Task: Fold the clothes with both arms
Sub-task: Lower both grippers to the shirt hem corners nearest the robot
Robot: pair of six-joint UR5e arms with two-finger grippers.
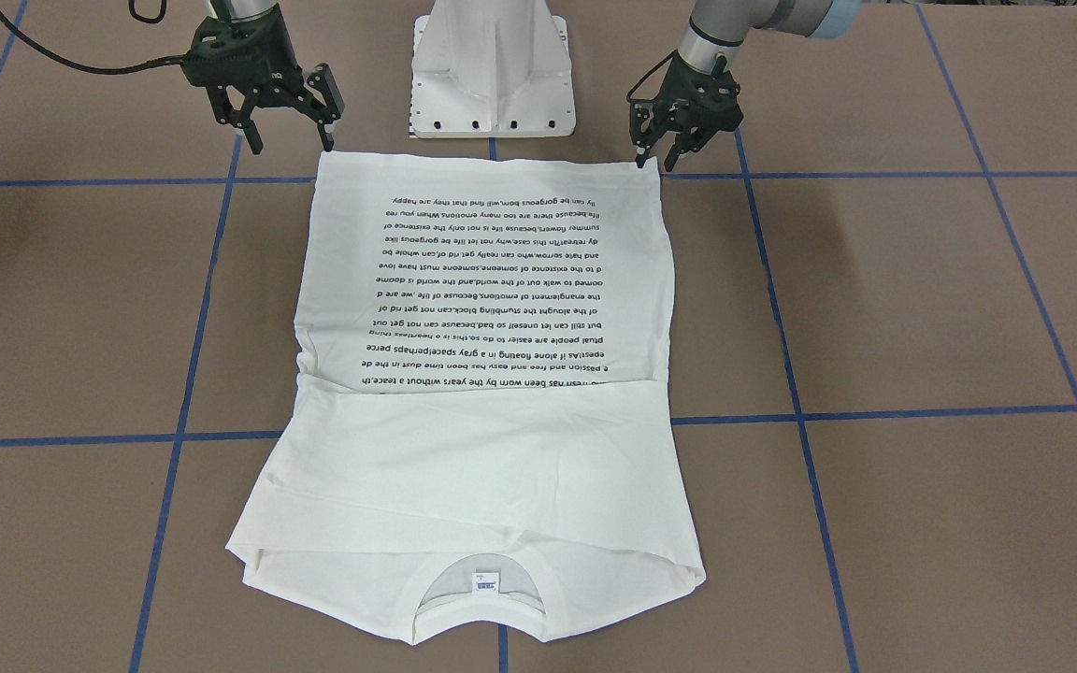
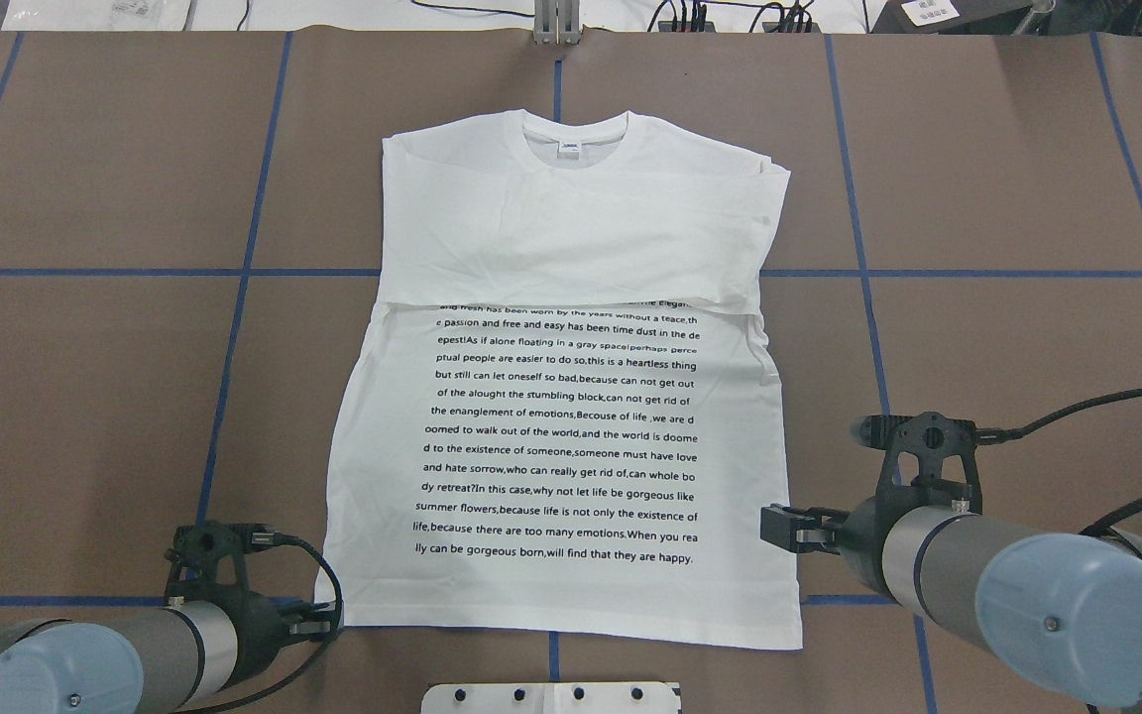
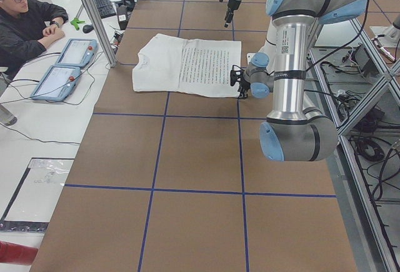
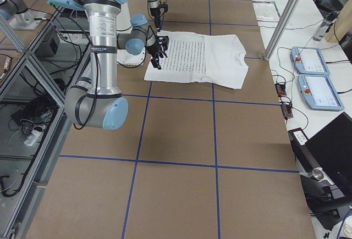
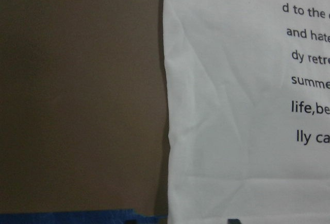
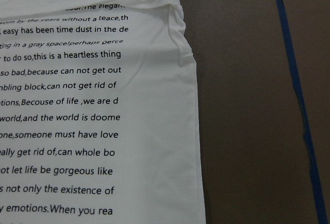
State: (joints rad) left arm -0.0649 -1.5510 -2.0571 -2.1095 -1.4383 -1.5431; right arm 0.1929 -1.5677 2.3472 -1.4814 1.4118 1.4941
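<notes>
Collar [image 1: 481, 619] lies closest, at 6 o'clock in the front view. I see the T-shirt [image 1: 487, 327] flat on the table [image 1: 922, 308], print up, sleeves folded across the chest, hem at 12 o'clock. Right gripper [image 1: 288, 138] at 11, spread wide, and left gripper [image 1: 655, 154] at 1, parted less, both empty, sit at the hem corners. I judge they are placed to pinch both corners and carry the hem toward the collar.

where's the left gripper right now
In the front-facing view the left gripper is at upper right, right at the white T-shirt's hem corner on the robot's left, with the white pedestal base beside it.
</notes>
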